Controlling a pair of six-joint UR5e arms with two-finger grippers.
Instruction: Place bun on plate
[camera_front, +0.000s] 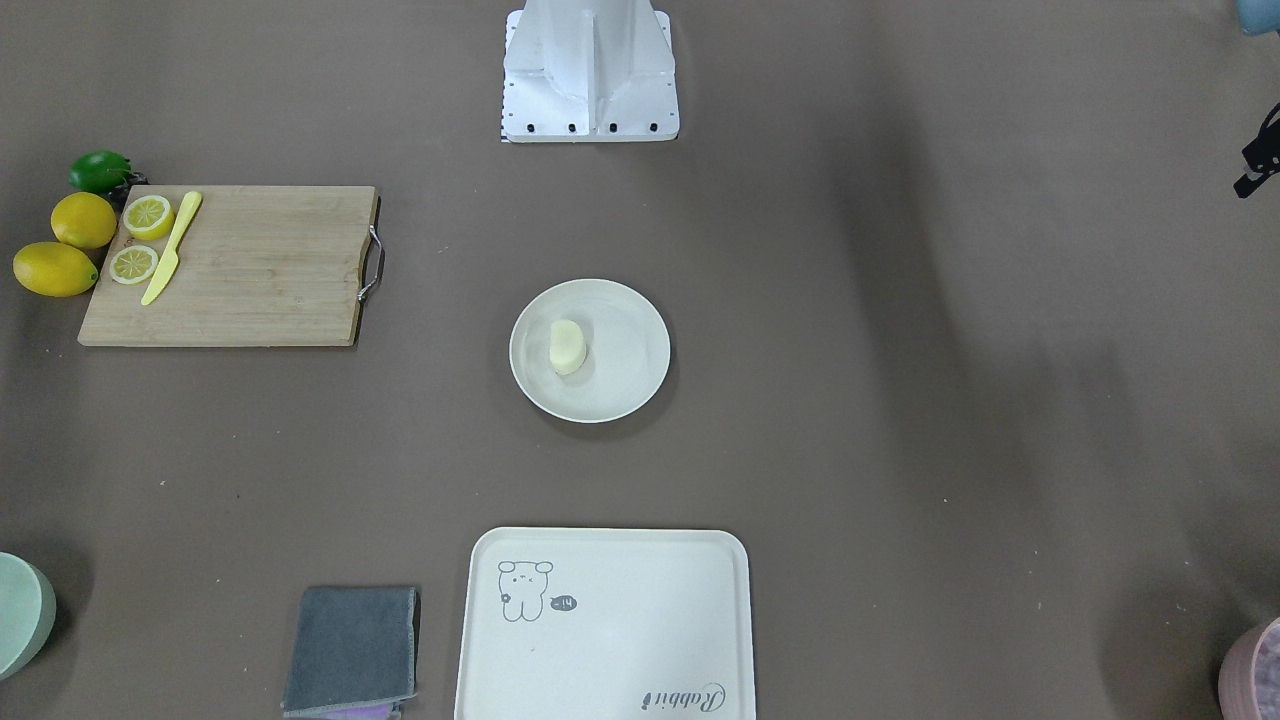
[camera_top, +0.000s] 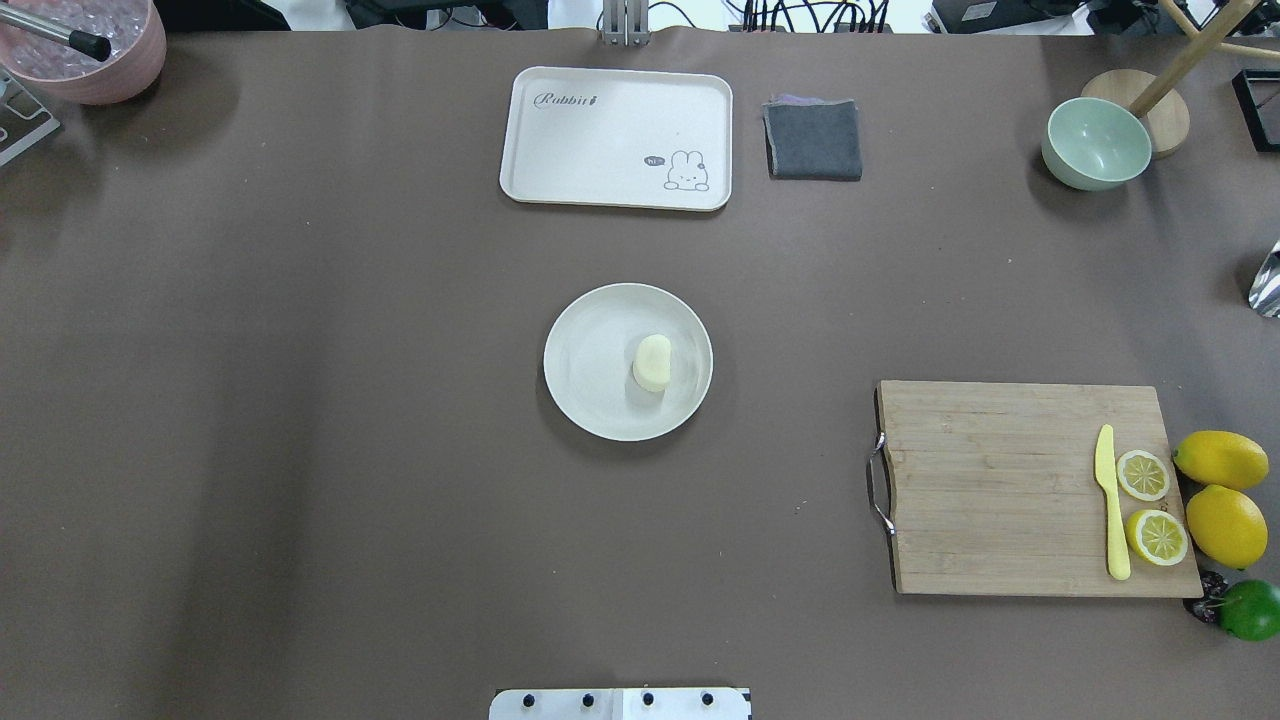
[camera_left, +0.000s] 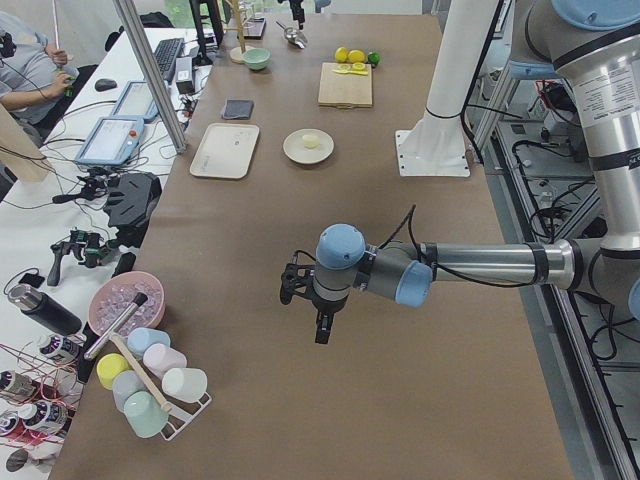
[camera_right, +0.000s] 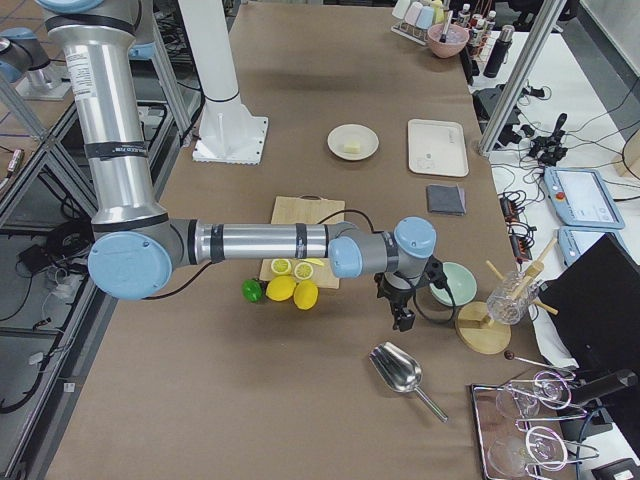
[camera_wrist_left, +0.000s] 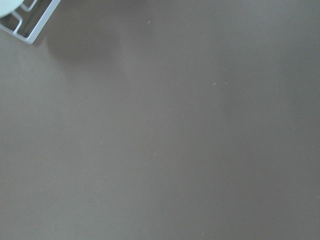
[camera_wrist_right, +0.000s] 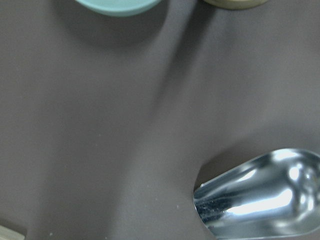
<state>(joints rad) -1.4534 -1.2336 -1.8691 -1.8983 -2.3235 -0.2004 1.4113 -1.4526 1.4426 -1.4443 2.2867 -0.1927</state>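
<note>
Cream-yellow, likely soft and light, the bun (camera_top: 652, 362) is sitting on the plate (camera_top: 590, 340), wanting a gentle pinch across its narrow sides; the left gripper (camera_left: 303, 297) and right gripper (camera_right: 402, 318) are spread wide.

The left claw (camera_left: 320, 330) and right claw (camera_right: 402, 318) are wide open.

Bun (camera_top: 652, 362) on plate (camera_top: 590, 400), mid-table btwn tray (camera_top: 600, 150) & robot base (camera_top: 620, 704).
</note>
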